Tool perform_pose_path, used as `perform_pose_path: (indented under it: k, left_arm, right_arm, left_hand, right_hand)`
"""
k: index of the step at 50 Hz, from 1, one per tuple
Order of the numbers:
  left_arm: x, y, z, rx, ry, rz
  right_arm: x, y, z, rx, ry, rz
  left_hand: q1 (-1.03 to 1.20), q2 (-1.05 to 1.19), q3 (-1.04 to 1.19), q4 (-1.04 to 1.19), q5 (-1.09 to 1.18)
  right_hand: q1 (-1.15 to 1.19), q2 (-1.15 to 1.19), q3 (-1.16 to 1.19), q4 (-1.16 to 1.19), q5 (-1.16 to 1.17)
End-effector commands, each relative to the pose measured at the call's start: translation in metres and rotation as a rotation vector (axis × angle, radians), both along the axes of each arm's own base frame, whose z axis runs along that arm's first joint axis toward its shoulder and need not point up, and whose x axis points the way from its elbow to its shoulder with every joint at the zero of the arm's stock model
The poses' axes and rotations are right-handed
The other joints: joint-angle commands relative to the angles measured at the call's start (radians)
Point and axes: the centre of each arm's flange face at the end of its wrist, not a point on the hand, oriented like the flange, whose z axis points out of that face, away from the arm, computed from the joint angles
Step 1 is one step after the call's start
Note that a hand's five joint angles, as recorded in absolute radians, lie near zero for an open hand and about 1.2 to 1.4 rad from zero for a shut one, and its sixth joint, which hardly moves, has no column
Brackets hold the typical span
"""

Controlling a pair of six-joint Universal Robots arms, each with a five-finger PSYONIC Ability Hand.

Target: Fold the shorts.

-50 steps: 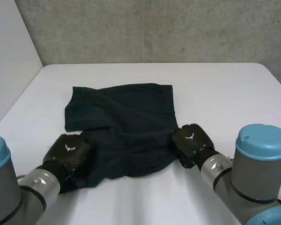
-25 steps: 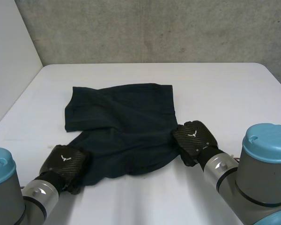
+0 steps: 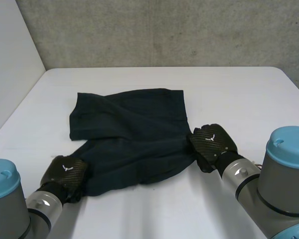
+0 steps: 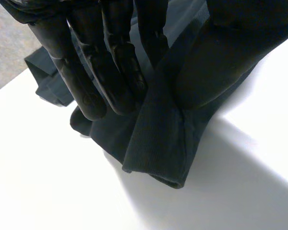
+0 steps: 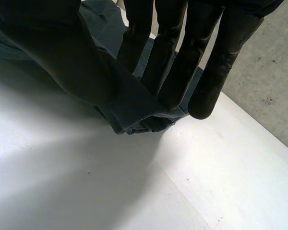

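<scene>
Thumb and fingers of my left robot hand (image 4: 116, 62) pinch shorts (image 3: 132, 132) at corner toward worktop (image 3: 234, 94) front-left. My right robot hand (image 5: 175, 62): same pinch, front-right corner. Shorts dark, mid-worktop, mostly flat. Long axis, I judge, runs worktop left-to-right; waistband end unclear. Fold barely begun: front edge gripped, not yet carried over.

Dark shorts (image 3: 129, 134) on table (image 3: 234, 94), left hand (image 3: 65, 173) at corner, right hand (image 3: 212, 142) at edge
</scene>
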Motion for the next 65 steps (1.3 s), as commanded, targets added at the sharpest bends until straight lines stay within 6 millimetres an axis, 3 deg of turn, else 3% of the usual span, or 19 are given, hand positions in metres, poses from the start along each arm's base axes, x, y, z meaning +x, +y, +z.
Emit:
perform_pose_path:
  k: [1,6,10,13,16,20,22,31,38,45,48,49,51,58,65]
  left_arm:
    - [0.002,0.004,0.022,-0.055,-0.015,-0.013]
    - [0.006,0.024,0.048,-0.06,-0.102,-0.075]
    - [0.011,0.054,0.066,-0.018,-0.202,-0.156]
    - [0.016,0.077,0.072,0.029,-0.281,-0.229]
    - [0.016,0.083,0.075,0.018,-0.307,-0.265]
    - [0.012,0.074,0.075,-0.033,-0.293,-0.262]
    - [0.008,0.066,0.072,-0.053,-0.291,-0.257]
    - [-0.022,-0.002,0.051,-0.169,-0.258,-0.22]
    - [-0.041,-0.042,0.042,-0.212,-0.245,-0.207]
    - [-0.043,-0.038,0.037,-0.196,-0.267,-0.184]
    - [-0.044,-0.034,0.036,-0.195,-0.272,-0.186]
    - [-0.044,-0.033,0.036,-0.193,-0.273,-0.186]
    - [-0.043,-0.032,0.036,-0.191,-0.274,-0.187]
    - [-0.041,-0.028,0.041,-0.2,-0.268,-0.184]
    - [-0.04,-0.024,0.042,-0.203,-0.266,-0.186]
  right_arm:
    - [-0.002,0.008,0.027,0.055,0.071,0.041]
    - [-0.015,0.02,0.054,0.077,0.235,0.11]
    - [-0.036,0.048,0.074,0.126,0.454,0.216]
    - [-0.045,0.063,0.079,0.166,0.537,0.273]
    - [-0.05,0.062,0.084,0.168,0.564,0.278]
    - [-0.053,0.055,0.079,0.169,0.553,0.259]
    - [-0.054,0.054,0.068,0.206,0.566,0.262]
    - [-0.04,0.02,0.043,0.136,0.505,0.196]
    - [-0.029,-0.007,0.032,0.132,0.398,0.113]
    - [-0.029,-0.018,0.038,0.222,0.234,0.01]
    - [-0.032,-0.023,0.042,0.243,0.195,-0.023]
    - [-0.035,-0.026,0.044,0.266,0.175,-0.041]
    - [-0.039,-0.027,0.046,0.304,0.162,-0.05]
    - [-0.044,-0.015,0.054,0.516,0.104,-0.012]
    - [-0.044,-0.013,0.054,0.59,0.029,-0.023]
  left_hand:
    - [0.248,0.212,0.219,0.214,0.244]
    - [0.248,0.212,0.219,0.214,0.244]
    - [0.248,0.212,0.219,0.214,0.244]
    - [0.248,0.212,0.219,0.214,0.244]
    - [0.248,0.212,0.219,0.214,0.244]
    - [0.248,0.212,0.219,0.214,0.244]
    - [0.248,0.212,0.219,0.214,0.244]
    - [0.248,0.212,0.219,0.214,0.244]
    - [0.248,0.212,0.219,0.214,0.244]
    - [0.248,0.212,0.219,0.214,0.244]
    - [0.248,0.212,0.219,0.214,0.244]
    - [0.248,0.212,0.219,0.214,0.244]
    - [0.248,0.212,0.219,0.214,0.244]
    - [0.248,0.212,0.219,0.214,0.244]
    - [0.248,0.212,0.219,0.214,0.244]
  right_hand:
    - [0.468,0.227,0.233,0.208,0.247]
    - [0.468,0.227,0.233,0.208,0.247]
    - [0.468,0.227,0.233,0.208,0.247]
    - [0.468,0.227,0.233,0.208,0.247]
    - [0.468,0.227,0.233,0.208,0.247]
    - [0.468,0.227,0.233,0.208,0.247]
    - [0.468,0.227,0.233,0.208,0.247]
    - [0.468,0.227,0.233,0.208,0.247]
    - [0.468,0.227,0.233,0.208,0.247]
    - [0.468,0.227,0.233,0.208,0.247]
    - [0.229,-0.012,-0.006,-0.031,0.008]
    - [0.022,-0.219,-0.213,-0.238,-0.199]
    - [-0.167,-0.409,-0.402,-0.428,-0.388]
    - [-0.464,-0.706,-0.699,-0.725,-0.685]
    - [-0.52,-0.762,-0.755,-0.781,-0.741]
